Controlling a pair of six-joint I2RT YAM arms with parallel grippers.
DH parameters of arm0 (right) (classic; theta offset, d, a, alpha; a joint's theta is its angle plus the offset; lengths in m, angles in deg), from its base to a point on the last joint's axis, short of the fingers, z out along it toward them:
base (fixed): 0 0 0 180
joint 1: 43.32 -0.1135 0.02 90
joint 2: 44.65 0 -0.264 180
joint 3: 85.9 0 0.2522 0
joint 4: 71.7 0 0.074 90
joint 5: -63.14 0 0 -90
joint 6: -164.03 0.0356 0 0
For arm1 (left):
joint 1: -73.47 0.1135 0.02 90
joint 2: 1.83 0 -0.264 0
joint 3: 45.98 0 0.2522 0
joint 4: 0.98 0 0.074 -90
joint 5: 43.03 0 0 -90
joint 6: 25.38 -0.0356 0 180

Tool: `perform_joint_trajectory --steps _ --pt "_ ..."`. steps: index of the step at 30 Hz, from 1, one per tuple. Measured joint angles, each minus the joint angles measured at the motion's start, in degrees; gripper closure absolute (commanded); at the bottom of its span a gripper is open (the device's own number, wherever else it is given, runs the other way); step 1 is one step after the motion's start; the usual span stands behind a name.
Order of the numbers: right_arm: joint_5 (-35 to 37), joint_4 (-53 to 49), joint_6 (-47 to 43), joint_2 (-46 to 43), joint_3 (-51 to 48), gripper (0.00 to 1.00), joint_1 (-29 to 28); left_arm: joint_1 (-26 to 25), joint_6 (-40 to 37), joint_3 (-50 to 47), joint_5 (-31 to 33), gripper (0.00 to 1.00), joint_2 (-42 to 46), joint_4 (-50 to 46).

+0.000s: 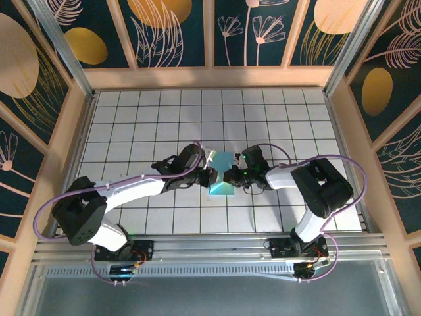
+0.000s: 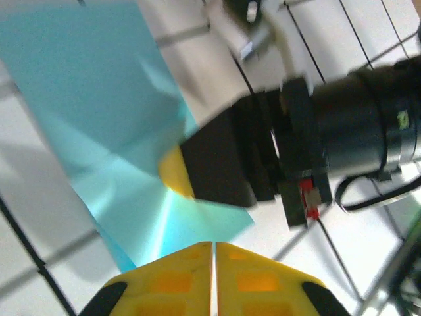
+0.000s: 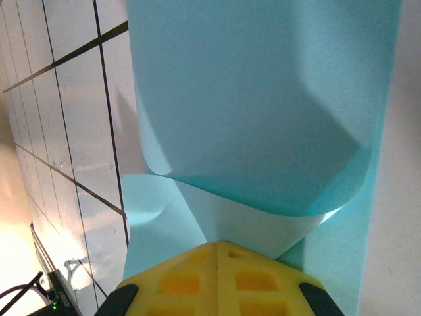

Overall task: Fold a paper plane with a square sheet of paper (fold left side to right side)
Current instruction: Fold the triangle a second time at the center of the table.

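left arm (image 1: 131, 187): stretched to the middle | left gripper (image 1: 212, 175): fingers together | right arm (image 1: 289, 176): bent inward | right gripper (image 1: 231, 176): fingers together, facing left gripper

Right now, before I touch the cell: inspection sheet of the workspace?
Surface: white tiled table, dark grid lines.
Job's things: square sheet of paper, teal, between the arms, partly folded, one flap curling up.
Clutter: nothing seen.
Grippers: left fingers shut at the sheet's edge, grip unclear; right fingers shut on the sheet.
Cables: purple cables loop beside each arm.
Surroundings: wooden frame, floral wall panels.
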State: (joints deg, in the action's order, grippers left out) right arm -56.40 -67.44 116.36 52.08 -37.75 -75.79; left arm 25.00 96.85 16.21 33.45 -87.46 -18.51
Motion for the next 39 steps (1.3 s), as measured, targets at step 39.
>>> perform_joint_trajectory --steps 39 --pt "0.2 -0.52 -0.5 0.0 0.26 1.0 -0.15 0.0 9.66 -1.46 -2.54 1.0 -11.96 4.85"
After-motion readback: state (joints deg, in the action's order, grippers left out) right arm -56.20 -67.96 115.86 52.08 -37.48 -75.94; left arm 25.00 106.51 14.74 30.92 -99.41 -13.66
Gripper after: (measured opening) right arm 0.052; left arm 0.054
